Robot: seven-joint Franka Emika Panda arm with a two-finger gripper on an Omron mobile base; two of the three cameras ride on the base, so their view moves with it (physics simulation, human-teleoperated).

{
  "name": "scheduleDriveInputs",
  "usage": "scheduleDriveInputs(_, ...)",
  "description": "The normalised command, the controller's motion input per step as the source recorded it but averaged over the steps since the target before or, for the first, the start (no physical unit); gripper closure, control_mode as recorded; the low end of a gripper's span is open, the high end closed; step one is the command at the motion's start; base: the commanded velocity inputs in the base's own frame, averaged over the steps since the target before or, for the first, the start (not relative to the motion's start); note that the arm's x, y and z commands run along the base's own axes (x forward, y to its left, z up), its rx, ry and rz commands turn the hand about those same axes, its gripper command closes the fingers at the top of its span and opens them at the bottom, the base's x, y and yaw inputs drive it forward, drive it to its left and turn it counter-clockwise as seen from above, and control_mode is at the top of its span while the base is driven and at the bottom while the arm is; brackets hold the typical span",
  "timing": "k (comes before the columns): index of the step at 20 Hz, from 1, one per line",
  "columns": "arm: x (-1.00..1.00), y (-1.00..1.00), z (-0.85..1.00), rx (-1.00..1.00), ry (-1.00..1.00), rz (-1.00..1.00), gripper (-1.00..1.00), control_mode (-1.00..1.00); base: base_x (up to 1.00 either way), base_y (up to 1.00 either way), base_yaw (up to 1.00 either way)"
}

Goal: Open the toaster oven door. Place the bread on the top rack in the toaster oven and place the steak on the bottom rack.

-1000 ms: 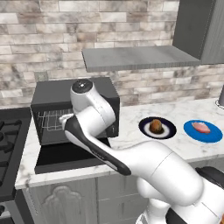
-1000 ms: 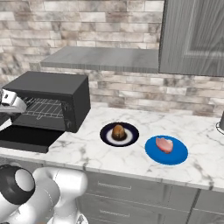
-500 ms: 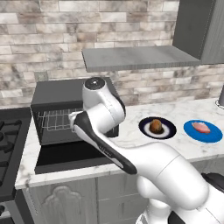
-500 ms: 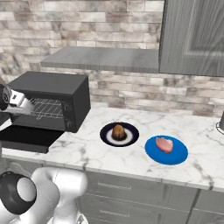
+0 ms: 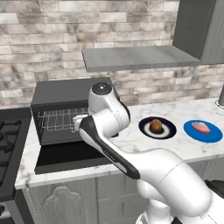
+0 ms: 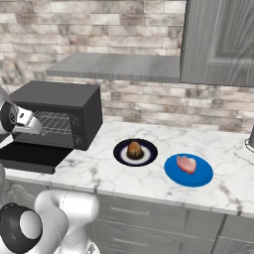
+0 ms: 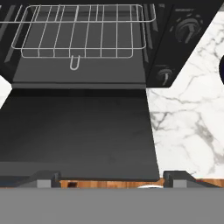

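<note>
White marble desk [image 6: 149, 178] under a brick wall; toaster oven door [image 7: 78, 131] lies flat open. Jaws set wide, empty — top rack [image 5: 59, 118] partly hidden by the arm.

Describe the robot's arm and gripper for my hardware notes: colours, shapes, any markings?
The arm is glossy white, built of rounded, tube-like links with dark grey to black bands at the joints and a round dark cap on one joint. The gripper ends in two small, blocky dark grey finger tips. No cables show, but there is faint lettering on the forearm's dark band.
</note>
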Motion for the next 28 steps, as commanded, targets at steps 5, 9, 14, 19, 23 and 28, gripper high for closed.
scheduleDriveInputs(5,0.0,0.0,-0.19,0.0,-0.02,0.0,-1.0,-1.0,0.0,0.0,0.0)
scheduleDriveInputs(9,0.05,0.01,-0.2,0.0,0.0,0.0,-1.0,-1.0,0.0,0.0,0.0)
scheduleDriveInputs(14,0.2,0.09,-0.21,0.0,0.0,0.0,-1.0,-1.0,0.0,0.0,0.0)
scheduleDriveInputs(19,0.31,0.21,-0.16,0.0,0.0,0.0,-1.0,-1.0,0.0,0.0,0.0)
scheduleDriveInputs(23,0.32,0.2,-0.09,0.0,0.0,0.0,-1.0,-1.0,0.0,0.0,0.0)
scheduleDriveInputs(28,0.34,0.14,-0.12,0.0,0.0,0.0,-1.0,-1.0,0.0,0.0,0.0)
